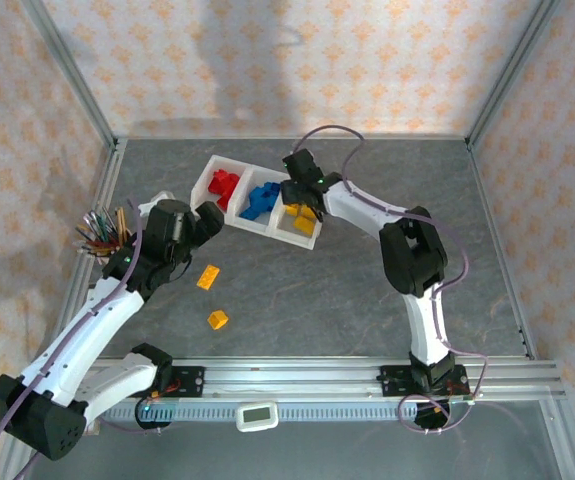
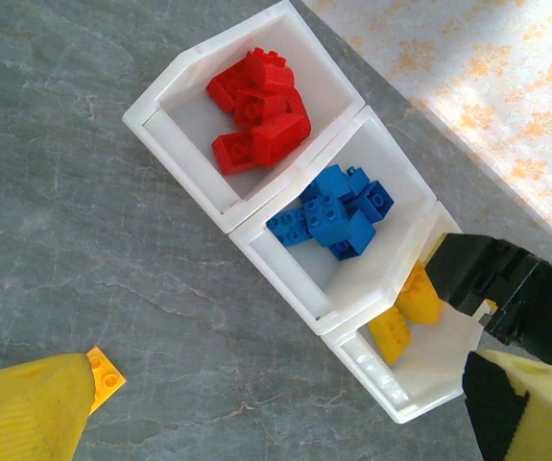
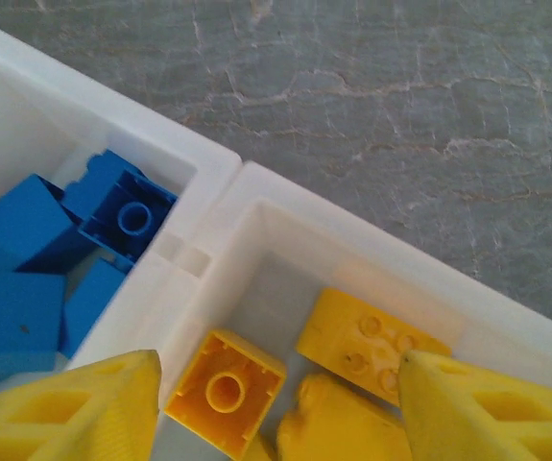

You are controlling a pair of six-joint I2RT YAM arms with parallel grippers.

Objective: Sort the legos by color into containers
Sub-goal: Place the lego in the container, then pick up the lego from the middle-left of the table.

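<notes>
The containers are three joined white bins at the table's middle back. Red legos fill one end bin, blue legos the middle one, and yellow legos the other end bin. My right gripper hangs open over the yellow bin, its fingers on either side of loose yellow legos lying on the bin floor. My left gripper is open and empty, just left of the tray above bare table. Two yellow legos lie on the table in front of it.
A cup of pencils stands at the left edge, close behind my left arm. Metal frame rails run along the table's sides. My right gripper reaches in over the tray from the right.
</notes>
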